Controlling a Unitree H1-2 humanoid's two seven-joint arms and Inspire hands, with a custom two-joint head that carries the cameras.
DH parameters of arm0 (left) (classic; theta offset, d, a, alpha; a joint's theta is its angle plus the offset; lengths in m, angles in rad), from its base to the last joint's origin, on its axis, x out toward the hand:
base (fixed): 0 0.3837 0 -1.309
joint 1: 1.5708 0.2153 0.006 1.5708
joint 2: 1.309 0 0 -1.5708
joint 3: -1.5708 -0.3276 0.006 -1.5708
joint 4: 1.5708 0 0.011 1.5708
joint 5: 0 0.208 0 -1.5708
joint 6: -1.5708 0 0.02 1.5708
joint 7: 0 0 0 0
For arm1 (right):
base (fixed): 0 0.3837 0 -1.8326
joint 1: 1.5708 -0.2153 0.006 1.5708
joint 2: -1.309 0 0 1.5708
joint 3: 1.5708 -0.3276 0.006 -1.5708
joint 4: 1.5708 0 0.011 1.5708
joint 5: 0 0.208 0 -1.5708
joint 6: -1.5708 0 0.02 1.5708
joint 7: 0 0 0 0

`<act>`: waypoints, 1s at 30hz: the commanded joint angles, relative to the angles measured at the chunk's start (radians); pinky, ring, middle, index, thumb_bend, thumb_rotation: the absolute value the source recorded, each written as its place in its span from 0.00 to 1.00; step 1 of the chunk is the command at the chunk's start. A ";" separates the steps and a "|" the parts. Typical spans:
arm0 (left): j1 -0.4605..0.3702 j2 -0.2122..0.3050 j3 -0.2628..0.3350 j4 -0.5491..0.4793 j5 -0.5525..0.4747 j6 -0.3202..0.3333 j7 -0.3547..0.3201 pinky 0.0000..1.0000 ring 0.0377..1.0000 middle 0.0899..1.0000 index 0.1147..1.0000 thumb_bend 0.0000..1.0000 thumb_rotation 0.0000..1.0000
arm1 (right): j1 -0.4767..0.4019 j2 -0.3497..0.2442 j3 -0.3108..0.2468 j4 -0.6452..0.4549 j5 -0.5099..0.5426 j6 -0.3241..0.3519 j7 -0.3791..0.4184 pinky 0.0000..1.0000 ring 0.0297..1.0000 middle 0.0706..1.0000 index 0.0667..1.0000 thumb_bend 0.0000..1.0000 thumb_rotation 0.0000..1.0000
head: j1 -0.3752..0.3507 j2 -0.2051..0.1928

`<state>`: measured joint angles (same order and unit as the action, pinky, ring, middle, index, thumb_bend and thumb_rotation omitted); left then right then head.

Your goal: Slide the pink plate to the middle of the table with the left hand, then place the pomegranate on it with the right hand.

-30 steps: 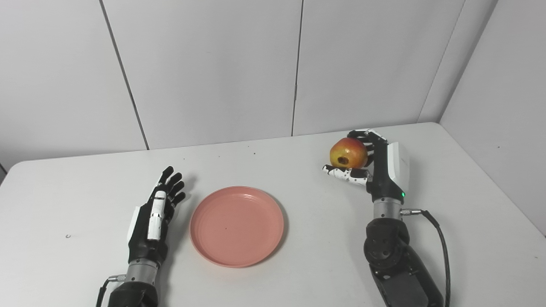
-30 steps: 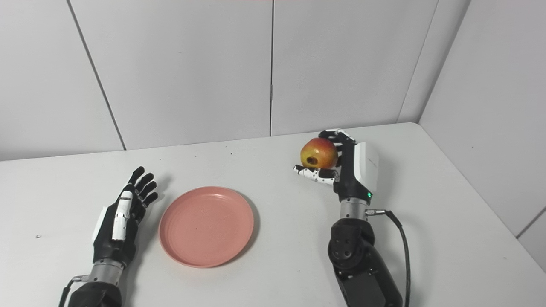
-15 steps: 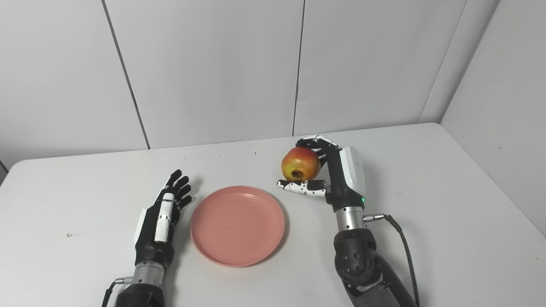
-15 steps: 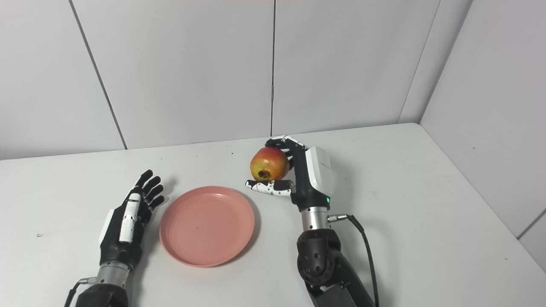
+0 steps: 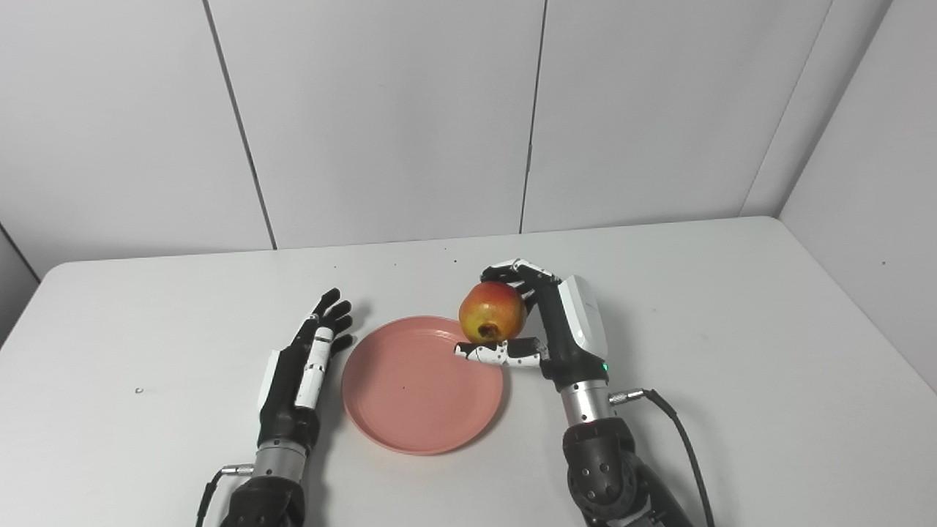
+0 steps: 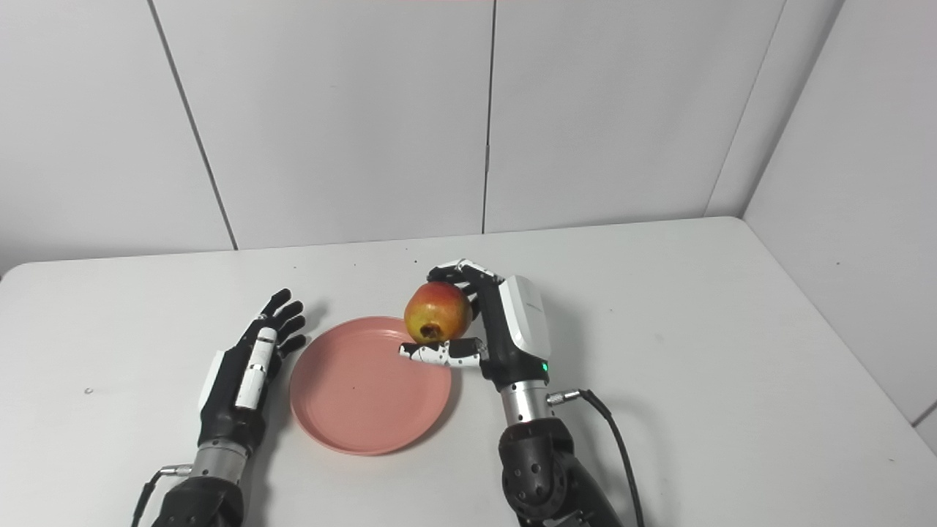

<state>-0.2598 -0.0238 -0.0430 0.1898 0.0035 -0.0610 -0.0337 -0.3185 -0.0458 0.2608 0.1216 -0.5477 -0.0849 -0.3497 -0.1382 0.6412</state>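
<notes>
Plate (image 5: 422,384) is sitting mid-table — slide looks done; left hand (image 5: 301,375) is resting beside it, fingers spread, holding nothing. Right hand (image 5: 545,333) is gripping the pomegranate (image 5: 492,312) over the plate's right rim — lowering and release remaining.

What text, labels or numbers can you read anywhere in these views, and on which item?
None can be read.
right hand: the white back cover shows only a faint mark, too small and blurred to read.
left hand: no lettering visible.
pink plate, pomegranate, table and wall panels: plain, no print or signs.
</notes>
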 commanded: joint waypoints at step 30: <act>-0.020 -0.051 -0.037 -0.012 0.029 -0.003 0.021 0.86 0.89 0.89 0.87 0.22 1.00 | -0.043 0.009 0.080 0.048 -0.055 -0.083 0.107 0.35 0.39 0.42 0.51 0.51 0.00 | 0.128 0.011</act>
<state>-0.2590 -0.0602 -0.0756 0.1932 0.0248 -0.0543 -0.0157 -0.3186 -0.0381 0.3382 0.1935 -0.5915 -0.1080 -0.2384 -0.0108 0.6535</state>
